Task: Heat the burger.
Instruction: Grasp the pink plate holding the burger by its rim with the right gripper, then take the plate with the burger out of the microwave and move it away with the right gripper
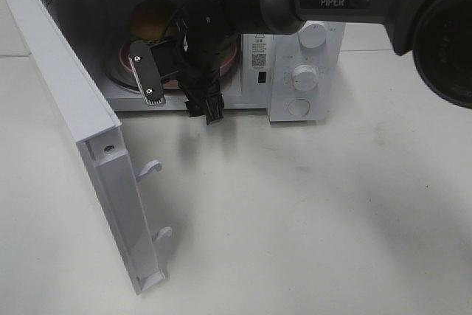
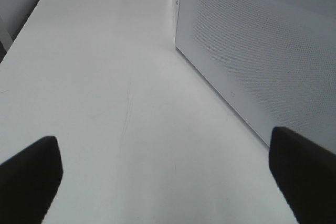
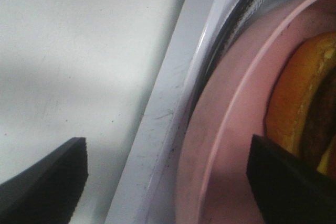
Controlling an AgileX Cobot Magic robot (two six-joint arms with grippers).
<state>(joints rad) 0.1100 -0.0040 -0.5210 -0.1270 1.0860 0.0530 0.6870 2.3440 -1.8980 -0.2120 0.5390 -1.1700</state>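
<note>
- Microwave door [image 1: 81,138]: swung wide, nearest item, from 7 to 10 o'clock in the high view.
- My left pincer [image 2: 168,182]: released, empty, fingers spread over bare table [image 2: 105,77] beside the oven's perforated side wall [image 2: 252,51]; farther from the work.
- My right pincer [image 3: 168,182]: spread wide, clasping nothing I can see, at the cavity mouth straddling the pink plate [image 3: 220,145] rim.
- Burger [image 1: 151,20]: on that plate inside the microwave [image 1: 310,71], at 11 o'clock from my right pincer; round, no long axis.
- Judgement: burger is placed; the right arm must back out before the door can be shut.
</note>
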